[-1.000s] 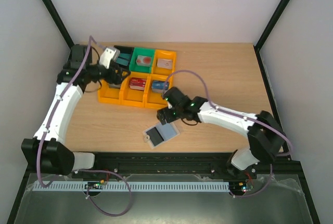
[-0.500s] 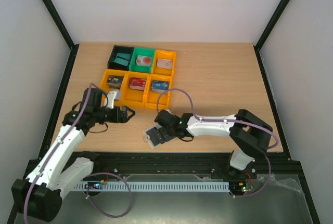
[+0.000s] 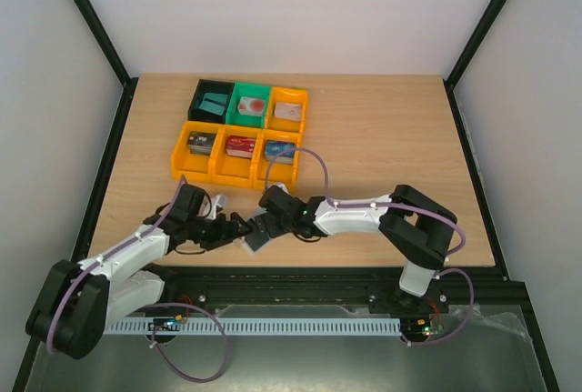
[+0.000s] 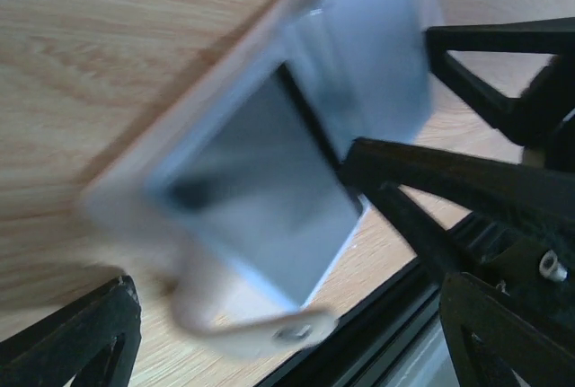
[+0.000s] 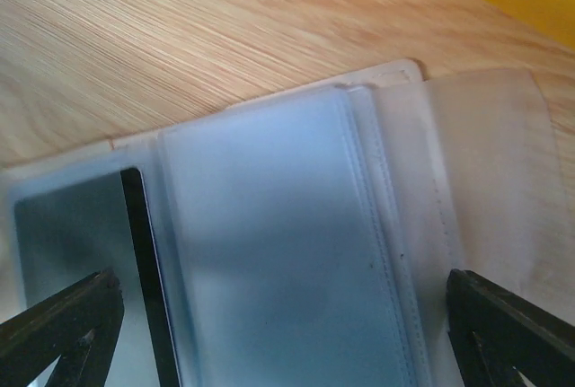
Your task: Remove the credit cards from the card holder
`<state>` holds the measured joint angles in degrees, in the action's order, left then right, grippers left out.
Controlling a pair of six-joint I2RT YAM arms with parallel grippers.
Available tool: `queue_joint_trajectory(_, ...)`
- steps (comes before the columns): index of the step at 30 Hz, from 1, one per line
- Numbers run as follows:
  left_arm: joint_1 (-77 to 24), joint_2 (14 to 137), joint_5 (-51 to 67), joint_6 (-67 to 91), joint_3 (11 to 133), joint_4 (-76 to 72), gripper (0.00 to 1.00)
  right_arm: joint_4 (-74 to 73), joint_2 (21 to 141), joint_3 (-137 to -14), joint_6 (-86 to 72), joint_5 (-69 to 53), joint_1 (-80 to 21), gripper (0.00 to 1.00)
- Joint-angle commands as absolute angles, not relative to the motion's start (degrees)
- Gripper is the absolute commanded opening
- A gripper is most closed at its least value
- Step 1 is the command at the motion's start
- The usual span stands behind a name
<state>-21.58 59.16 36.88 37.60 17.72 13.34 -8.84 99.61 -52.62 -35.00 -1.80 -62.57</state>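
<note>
The left gripper (image 3: 236, 226) and right gripper (image 3: 265, 220), both spread wide and gripping nothing, meet over the card holder (image 5: 296, 225). It lies open close to the table's (image 3: 382, 137) near edge, left of middle. Bare wood stretches to its right. One dark credit card (image 5: 72, 243) shows in a pocket; from above the grippers largely hide the holder.

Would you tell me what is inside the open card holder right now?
One dark credit card sits in an end pocket of the card holder; the neighbouring grey-blue pocket shows no card, though anything tucked deeper is covered.
</note>
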Motion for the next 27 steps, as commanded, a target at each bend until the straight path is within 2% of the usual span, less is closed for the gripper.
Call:
queue_joint_trajectory(1, -22.4, 62.4, 36.7, 43.1, 14.7, 6.0, 0.91, -5.2, 105.1, -53.0, -38.1, -10.4, -62.8, 0.94)
queue_joint_trajectory(5, -22.3, 63.6, 34.6, 44.4, 13.5, 4.8, 0.79, -5.1, 104.4, -52.4, -37.7, -10.8, -62.8, 0.94)
queue_joint_trajectory(7, -22.3, 63.7, 34.4, 44.7, 13.3, 4.5, 0.69, -4.7, 103.5, -51.7, -37.6, -11.2, -62.6, 0.94)
queue_joint_trajectory(14, -21.5, 63.2, 36.9, 44.6, 12.7, 0.0, 0.22, -0.1, 100.9, -49.4, -37.9, -18.3, -61.4, 0.93)
queue_joint_trajectory(17, -21.3, 61.9, 38.8, 44.7, 12.3, -2.9, 0.06, 2.8, 98.7, -47.5, -37.8, -21.7, -60.1, 0.93)
queue_joint_trajectory(19, -20.9, 60.8, 39.4, 44.7, 12.3, -4.4, 0.02, 2.6, 96.2, -47.0, -35.9, -22.8, -59.1, 0.93)
queue_joint_trajectory(27, -19.5, 57.0, 38.1, 43.8, 11.9, -6.5, 0.02, -6.8, 83.7, -48.0, -23.4, -22.1, -54.5, 0.95)
